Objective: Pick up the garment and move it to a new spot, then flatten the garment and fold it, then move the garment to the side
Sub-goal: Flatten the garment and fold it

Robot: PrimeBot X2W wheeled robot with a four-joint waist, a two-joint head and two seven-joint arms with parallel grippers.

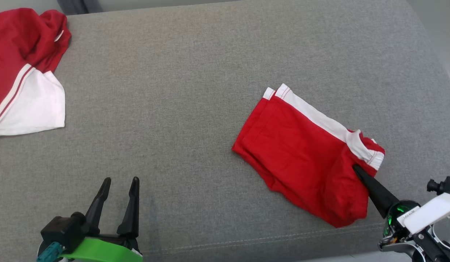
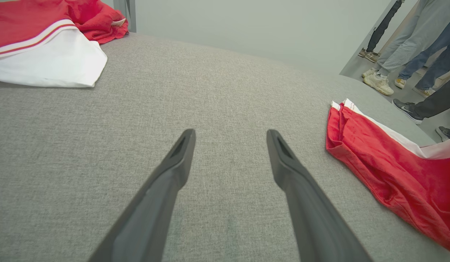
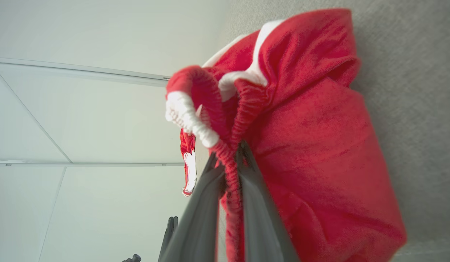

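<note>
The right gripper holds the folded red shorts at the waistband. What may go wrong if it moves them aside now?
1. The right gripper pinches only a thin bit of the waistband, so the shorts may slip free.
2. Pulled from one corner, the folded layers may open or bunch; the left gripper is open and apart from them.
3. They lie near the front edge of the cushion and might slide off.

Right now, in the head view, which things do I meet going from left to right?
Red and white shirt → left claw, open → red shorts → right claw, shut on the shorts.
</note>
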